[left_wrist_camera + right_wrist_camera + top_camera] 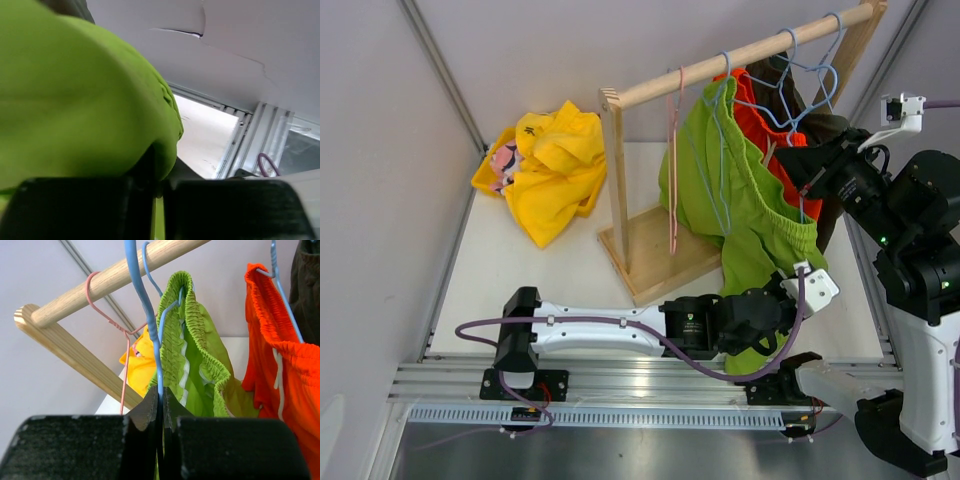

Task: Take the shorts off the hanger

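Observation:
The lime green shorts [740, 200] hang by the waist on a blue hanger [720, 120] from the wooden rail [740, 55]. My left gripper [782, 298] is shut on their side below the waist, and green cloth [75, 100] fills the left wrist view, pinched between the jaws [160, 177]. My right gripper [800, 165] is shut on the blue hanger wire [150, 315], with the jaws closed on it [161, 396]. The green elastic waist [192, 350] sits just beyond. Orange shorts [280, 355] and dark olive shorts [307, 285] hang further along on other hangers.
An empty pink hanger [673, 150] hangs on the rail beside the green shorts. The rack's post and wooden base [650, 250] stand mid-table. Yellow shorts [555, 165] and pink patterned shorts [503, 160] lie heaped at the back left by the wall.

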`<state>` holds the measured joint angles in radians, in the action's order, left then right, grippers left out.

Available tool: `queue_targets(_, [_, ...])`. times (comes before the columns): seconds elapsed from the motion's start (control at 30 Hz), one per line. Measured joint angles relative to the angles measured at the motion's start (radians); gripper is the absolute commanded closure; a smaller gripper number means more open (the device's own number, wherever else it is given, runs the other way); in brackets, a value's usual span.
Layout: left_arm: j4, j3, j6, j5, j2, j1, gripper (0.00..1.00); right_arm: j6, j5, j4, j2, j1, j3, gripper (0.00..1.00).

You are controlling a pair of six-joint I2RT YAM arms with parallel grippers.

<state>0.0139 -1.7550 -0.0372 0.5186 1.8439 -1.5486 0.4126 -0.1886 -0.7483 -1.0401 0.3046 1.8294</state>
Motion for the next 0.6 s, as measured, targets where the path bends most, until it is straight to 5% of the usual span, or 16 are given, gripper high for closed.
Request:
queue_targets(0.27, [-0.061, 0.098, -0.003, 0.013, -0.04, -0.039, 1.0, 0.002, -0.005, -0.003, -0.011, 0.0, 0.002, 1.0])
queue_targets(0.6, [-0.088, 0.313, 0.137, 0.08, -0.063, -0.312, 1.0, -0.017, -0.009, -0.11, -0.101, -0.006, 0.083, 1.0])
